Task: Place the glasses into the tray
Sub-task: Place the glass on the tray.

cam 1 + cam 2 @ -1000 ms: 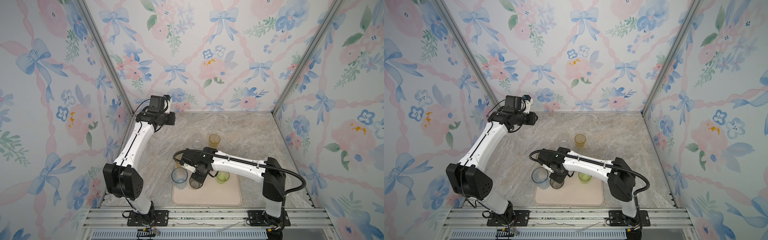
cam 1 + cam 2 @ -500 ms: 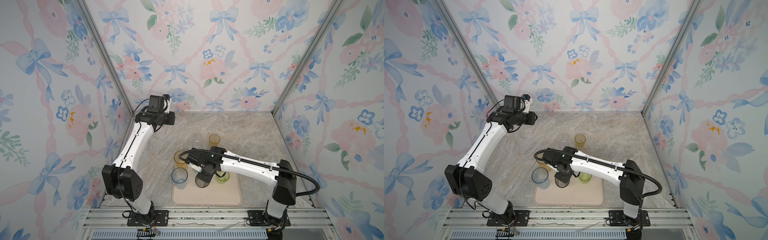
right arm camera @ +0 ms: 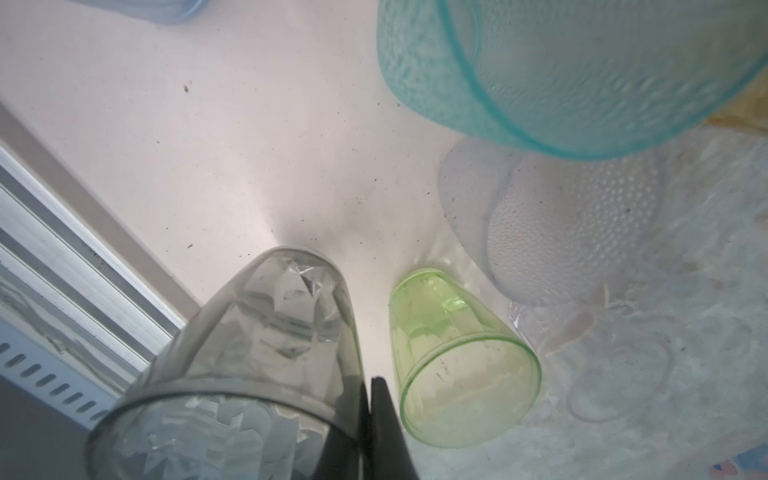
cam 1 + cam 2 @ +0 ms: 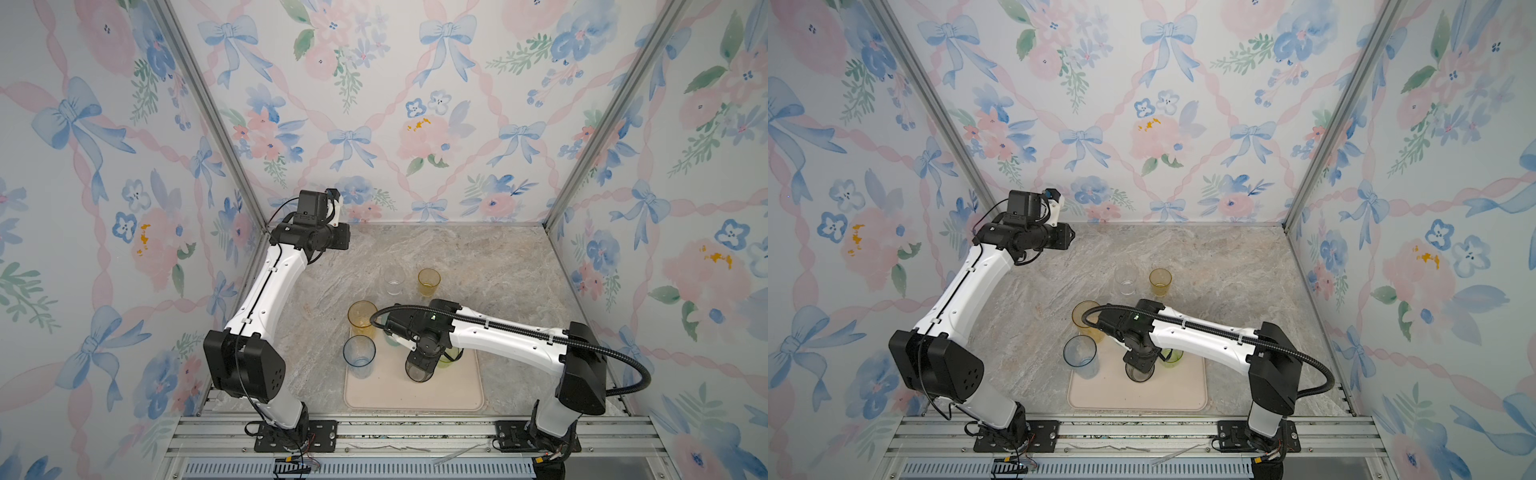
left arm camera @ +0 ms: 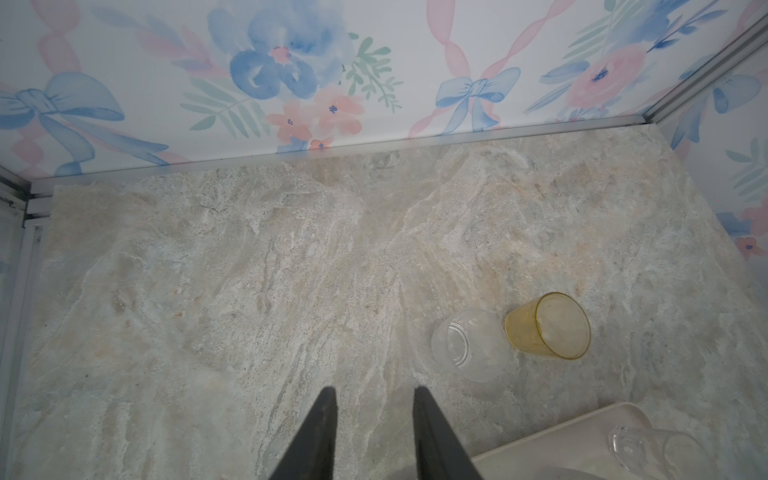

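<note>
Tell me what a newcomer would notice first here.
The right gripper, shut on the rim of the grey glass, holds it in the middle of the tray, between a blue glass and a lime glass. Beyond the tray a clear glass and a small amber glass stand on the table; the left gripper hangs open at the far left.

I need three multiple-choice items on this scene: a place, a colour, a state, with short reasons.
1. Where stands the short amber glass? A) on the rail B) on the table beside a clear glass C) in the teal glass
2. What does the right gripper hold? A) lime green glass B) teal glass C) smoky grey glass
3. The left gripper is: A) open, empty B) shut on a glass C) out of view
Key: 1 B, bare table lies under it; 2 C, its fingers pinch that glass's rim; 3 A, only table shows between its parted fingers.
</note>
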Robot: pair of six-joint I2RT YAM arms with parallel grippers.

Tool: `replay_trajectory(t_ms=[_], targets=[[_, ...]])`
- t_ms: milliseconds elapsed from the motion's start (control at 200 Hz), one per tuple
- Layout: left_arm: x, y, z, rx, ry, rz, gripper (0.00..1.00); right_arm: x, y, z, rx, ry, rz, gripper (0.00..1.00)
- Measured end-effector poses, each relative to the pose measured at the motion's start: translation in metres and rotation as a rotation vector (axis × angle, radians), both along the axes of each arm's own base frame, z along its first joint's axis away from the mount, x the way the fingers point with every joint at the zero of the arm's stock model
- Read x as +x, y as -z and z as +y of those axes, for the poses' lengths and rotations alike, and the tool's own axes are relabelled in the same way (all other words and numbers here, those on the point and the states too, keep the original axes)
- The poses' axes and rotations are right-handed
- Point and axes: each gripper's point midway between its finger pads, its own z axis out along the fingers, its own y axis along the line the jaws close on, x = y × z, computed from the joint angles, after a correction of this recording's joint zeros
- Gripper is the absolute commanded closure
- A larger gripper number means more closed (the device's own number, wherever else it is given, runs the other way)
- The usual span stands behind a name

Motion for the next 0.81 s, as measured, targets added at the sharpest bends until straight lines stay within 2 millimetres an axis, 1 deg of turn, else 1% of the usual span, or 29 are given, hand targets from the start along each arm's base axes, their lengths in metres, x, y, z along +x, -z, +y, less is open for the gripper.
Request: replay_trajectory(t_ms=[185,310,390,550,805], targets=[[-0.004,-0.009,0.001,-0.004,-0.001,-0.021,0.64,0.002,0.013,-0.005,-0.002,0.022,0.017,0.95],[-0.006,-0.015,0.001,-0.007,-0.001,-0.034,0.64,0.006,0.017,-0.004,0.019,0.035,0.021,0.94],[-0.006,-0.016,0.001,-0.007,-0.001,-0.036,0.64,0.008,0.017,0.0,0.037,0.038,0.021,0.91],[-0.007,-0.015,0.001,-0.007,-0.001,-0.035,0.64,0.009,0.017,0.006,0.065,0.038,0.021,0.9],[-0.007,-0.015,0.001,-0.006,-0.001,-0.033,0.64,0.01,0.022,0.011,0.073,0.035,0.031,0.9]])
